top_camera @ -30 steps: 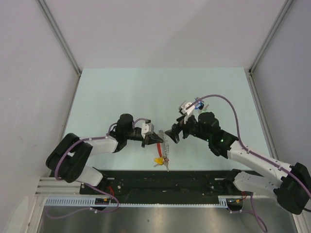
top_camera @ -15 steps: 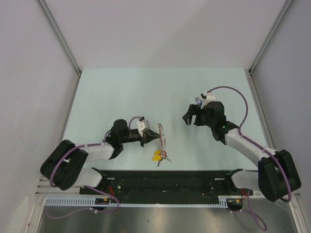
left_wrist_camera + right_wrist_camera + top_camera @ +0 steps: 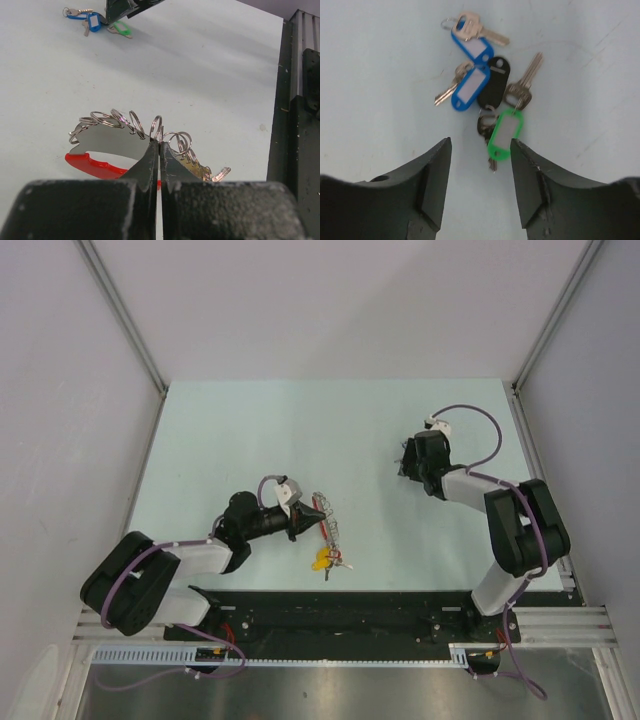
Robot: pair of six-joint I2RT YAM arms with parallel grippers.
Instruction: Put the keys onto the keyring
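My left gripper (image 3: 308, 521) is shut on a silvery ring of the keyring (image 3: 330, 523), which lies near the table's front middle. In the left wrist view the closed fingertips (image 3: 159, 146) pinch one ring of the chain (image 3: 125, 122), with the red loop (image 3: 95, 165) just left of them. A yellow tag (image 3: 321, 560) trails toward the front edge. My right gripper (image 3: 408, 466) is open, low over the keys at the back right. In the right wrist view the green-tagged key (image 3: 504, 133) and blue-tagged keys (image 3: 470, 87) lie in a small pile just ahead of the open gripper (image 3: 480, 145).
A black tag (image 3: 495, 82) and bare metal keys (image 3: 522, 90) lie in the same pile. The pile also shows far off in the left wrist view (image 3: 95, 21). A black rail (image 3: 340, 605) runs along the table's front edge. White walls enclose the pale table (image 3: 250, 430).
My right arm has swung away from the keyring to the back right and come down over the key pile. My left gripper has stayed shut on the keyring and shifted slightly left.
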